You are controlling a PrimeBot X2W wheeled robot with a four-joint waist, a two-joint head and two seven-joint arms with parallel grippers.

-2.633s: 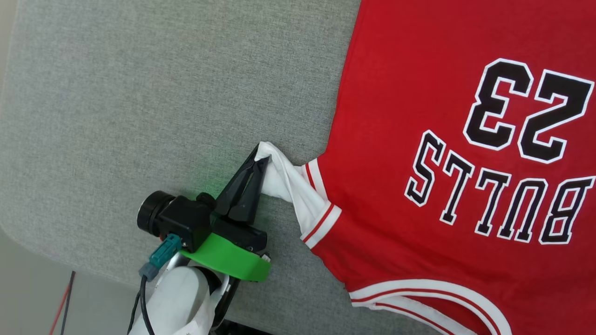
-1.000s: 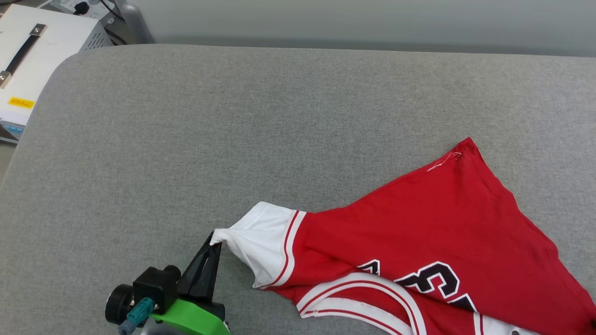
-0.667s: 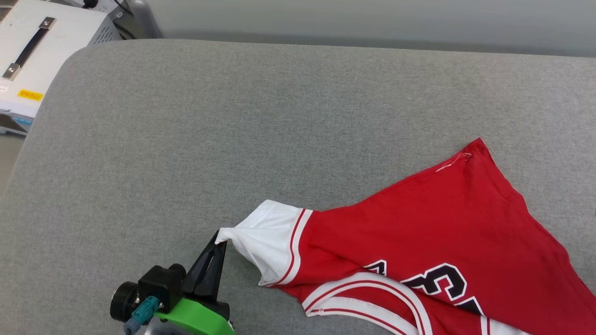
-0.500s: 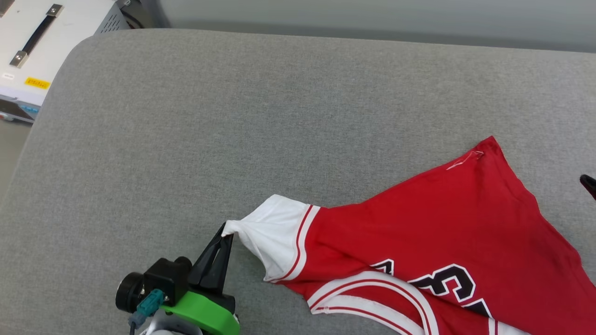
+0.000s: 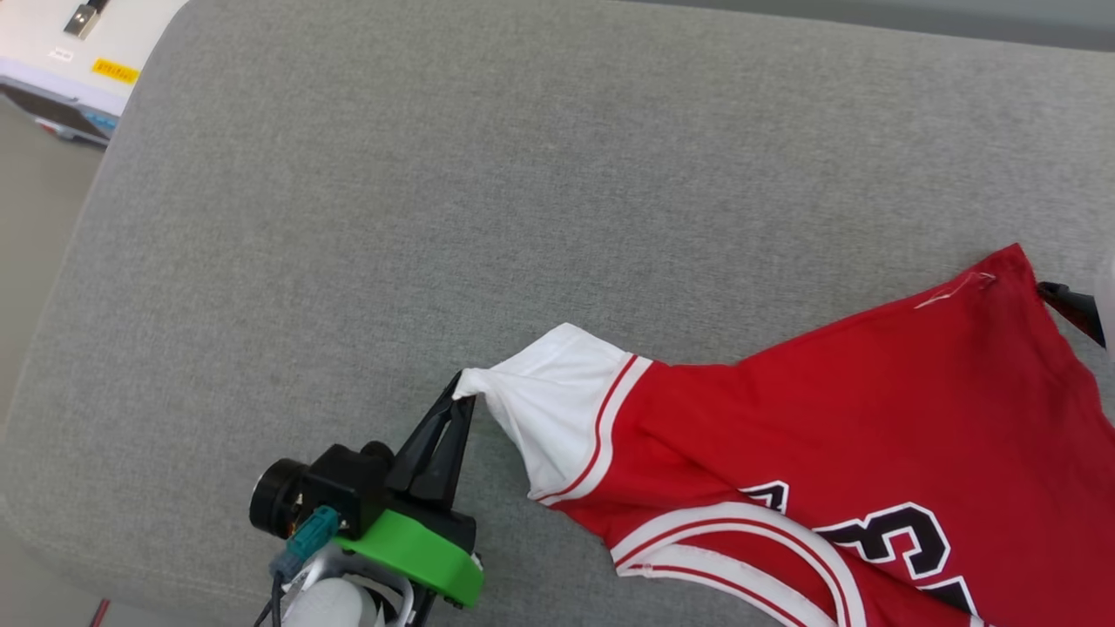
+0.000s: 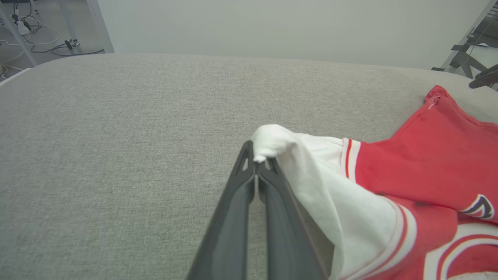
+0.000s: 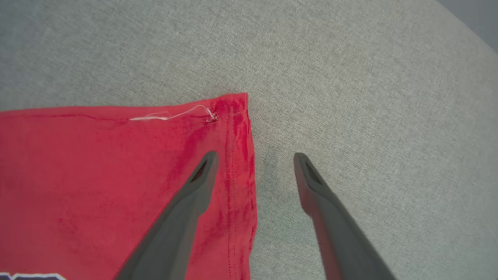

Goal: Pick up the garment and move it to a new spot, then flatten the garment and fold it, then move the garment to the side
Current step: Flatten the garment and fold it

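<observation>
Red garment (image 5: pixel 827 418), print (image 5: pixel 897 542) partly beyond the frame's bottom edge

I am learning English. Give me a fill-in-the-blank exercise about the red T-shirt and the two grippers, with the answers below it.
1. The left gripper is shut on the ____ sleeve of the red T-shirt.
2. The right gripper has its jaws ____ at the T-shirt's hem corner.
3. The T-shirt lies on a ____ fabric surface.

Missing words: white; open; grey
</observation>
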